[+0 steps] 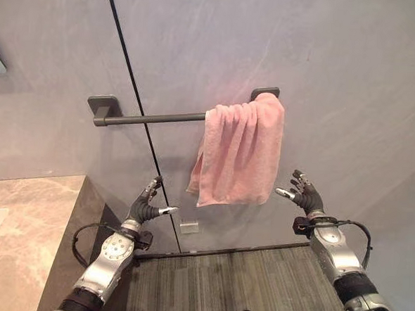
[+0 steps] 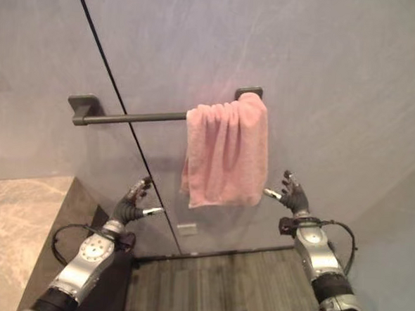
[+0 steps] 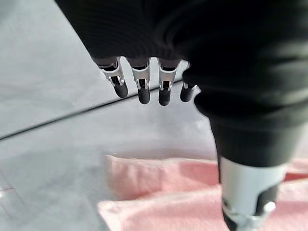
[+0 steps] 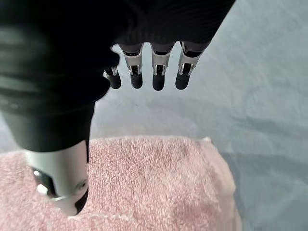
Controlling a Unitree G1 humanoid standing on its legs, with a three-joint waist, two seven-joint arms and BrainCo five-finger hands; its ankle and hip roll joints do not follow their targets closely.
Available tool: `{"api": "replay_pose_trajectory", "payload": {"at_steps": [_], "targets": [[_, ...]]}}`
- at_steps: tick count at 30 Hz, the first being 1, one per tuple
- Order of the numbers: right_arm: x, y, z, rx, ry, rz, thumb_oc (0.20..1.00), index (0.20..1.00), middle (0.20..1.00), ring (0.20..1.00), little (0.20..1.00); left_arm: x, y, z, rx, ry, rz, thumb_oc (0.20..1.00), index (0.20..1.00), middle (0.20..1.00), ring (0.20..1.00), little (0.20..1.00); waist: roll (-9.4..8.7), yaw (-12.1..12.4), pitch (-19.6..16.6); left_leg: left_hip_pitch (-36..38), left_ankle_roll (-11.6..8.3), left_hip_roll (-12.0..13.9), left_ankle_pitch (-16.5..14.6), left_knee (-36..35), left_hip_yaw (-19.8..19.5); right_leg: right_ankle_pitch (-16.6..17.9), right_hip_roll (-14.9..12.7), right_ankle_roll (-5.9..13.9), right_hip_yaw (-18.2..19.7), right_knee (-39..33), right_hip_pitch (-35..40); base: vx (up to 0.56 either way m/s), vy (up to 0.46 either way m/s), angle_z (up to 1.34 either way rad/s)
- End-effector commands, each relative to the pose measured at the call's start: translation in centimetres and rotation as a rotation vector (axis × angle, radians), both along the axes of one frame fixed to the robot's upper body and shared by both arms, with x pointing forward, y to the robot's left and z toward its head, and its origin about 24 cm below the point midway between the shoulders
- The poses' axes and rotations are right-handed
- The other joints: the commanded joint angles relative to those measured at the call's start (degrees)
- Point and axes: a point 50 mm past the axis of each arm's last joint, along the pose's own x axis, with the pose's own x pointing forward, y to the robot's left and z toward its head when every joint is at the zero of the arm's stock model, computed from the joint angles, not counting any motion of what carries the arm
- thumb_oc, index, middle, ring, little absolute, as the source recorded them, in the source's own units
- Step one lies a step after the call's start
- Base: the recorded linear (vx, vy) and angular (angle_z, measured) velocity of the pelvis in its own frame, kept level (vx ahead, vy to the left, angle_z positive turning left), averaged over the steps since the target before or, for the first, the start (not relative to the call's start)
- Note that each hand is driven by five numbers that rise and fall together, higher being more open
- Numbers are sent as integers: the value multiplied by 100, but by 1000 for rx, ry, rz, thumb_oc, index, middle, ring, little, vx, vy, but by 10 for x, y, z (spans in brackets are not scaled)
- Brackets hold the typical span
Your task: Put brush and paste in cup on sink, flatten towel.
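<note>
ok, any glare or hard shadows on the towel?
Left eye view: pink towel evenly lit, no glare, only a soft shadow on the wall below it. Right wrist view: right hand blocks part of the towel, no glare on the rest. Left wrist view: same, with the left hand.

Dark towel bar (image 1: 150, 117); grey wall (image 1: 340, 58); marble counter (image 1: 27, 222).

Soft, even daylight fills the scene, with faint pale streaks of sheen on the grey wall (image 1: 326, 57) above the pink towel (image 1: 239, 154). The towel casts a weak shadow on the wall just beside it. In the wrist views the towel's pile is crisp near the right thumb, blurred near the left.
</note>
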Motion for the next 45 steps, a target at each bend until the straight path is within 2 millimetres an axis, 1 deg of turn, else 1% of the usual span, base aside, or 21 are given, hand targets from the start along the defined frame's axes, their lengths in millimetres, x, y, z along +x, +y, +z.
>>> {"api": "replay_pose_trajectory", "payload": {"at_steps": [1, 4, 5, 8, 21, 30, 32, 35, 36, 40, 45], "targets": [[19, 7, 25, 65, -82, 45, 1000, 1000, 1000, 1000, 1000, 13, 3, 17, -12, -62, -28, 1000, 1000, 1000, 1000, 1000, -459, 61, 115, -141, -3, -70, 203, 15, 28, -170, -223, 131, -30, 97, 350, 0, 0, 0], [26, 13, 29, 92, -78, 65, 1000, 1000, 1000, 1000, 1000, 18, -7, 24, -24, -76, -71, 1000, 1000, 1000, 1000, 1000, -482, 65, 117, -162, -21, -41, 208, 15, 45, -149, -209, 134, -35, 42, 338, 0, 0, 0], [32, 20, 33, 103, -86, 85, 1000, 1000, 1000, 1000, 1000, 21, -12, 27, -24, -86, -94, 1000, 1000, 1000, 1000, 1000, -492, 66, 141, -190, -29, -33, 207, 15, 75, -151, -202, 139, -11, 42, 280, -26, 6, -4], [37, 30, 38, 131, -108, 99, 1000, 1000, 1000, 1000, 1000, 28, -21, 30, -30, -92, -110, 1000, 1000, 1000, 1000, 1000, -513, 50, 225, -284, -36, 0, 220, 15, 70, -142, -191, 139, 27, 42, 174, -26, 5, -1], [42, 43, 38, 80, -94, 140, 1000, 1000, 1000, 1000, 1000, 37, -27, 24, -11, -61, -97, 1000, 1000, 1000, 1000, 1000, -502, 14, 284, -246, -40, 14, 209, 15, 113, -169, -168, 120, 55, 42, 197, 13, -1, 0], [49, 61, 39, 82, -77, 166, 1000, 1000, 1000, 1000, 1000, 45, -45, 23, -23, -38, -132, 1000, 1000, 1000, 1000, 1000, -459, -35, 271, -223, -49, 11, 196, 15, 130, -196, -163, 109, 69, 42, 213, 4, -1, 0], [50, 62, 39, 79, -77, 168, 1000, 1000, 1000, 1000, 1000, 45, -47, 22, -18, -36, -138, 1000, 1000, 1000, 1000, 1000, -456, -42, 270, -219, -49, 12, 191, 15, 133, -200, -162, 108, 77, 42, 207, 0, 0, 0], [53, 68, 42, 72, -81, 178, 1000, 1000, 1000, 1000, 1000, 48, -51, 21, -20, -23, -140, 1000, 1000, 1000, 1000, 1000, -446, -59, 271, -210, -51, 10, 183, 15, 149, -206, -163, 106, 84, 42, 199, 0, 0, 0], [54, 73, 43, 73, -82, 181, 1000, 1000, 1000, 1000, 1000, 51, -54, 20, -18, -18, -134, 1000, 1000, 1000, 1000, 1000, -439, -74, 273, -200, -50, 10, 178, 15, 161, -206, -163, 103, 94, 42, 199, 0, 0, 0], [58, 80, 48, 67, -97, 196, 1000, 1000, 1000, 1000, 1000, 55, -60, 23, -17, -27, -133, 1000, 1000, 1000, 1000, 1000, -432, -90, 285, -201, -52, 15, 179, 15, 176, -208, -152, 106, 113, 42, 184, 0, 0, 0], [61, 84, 53, 51, -110, 193, 1000, 1000, 1000, 1000, 1000, 60, -63, 26, -12, -34, -126, 1000, 1000, 1000, 1000, 1000, -417, -113, 294, -203, -59, 24, 184, 15, 181, -216, -141, 98, 123, 42, 164, 1, -5, -2]]}}
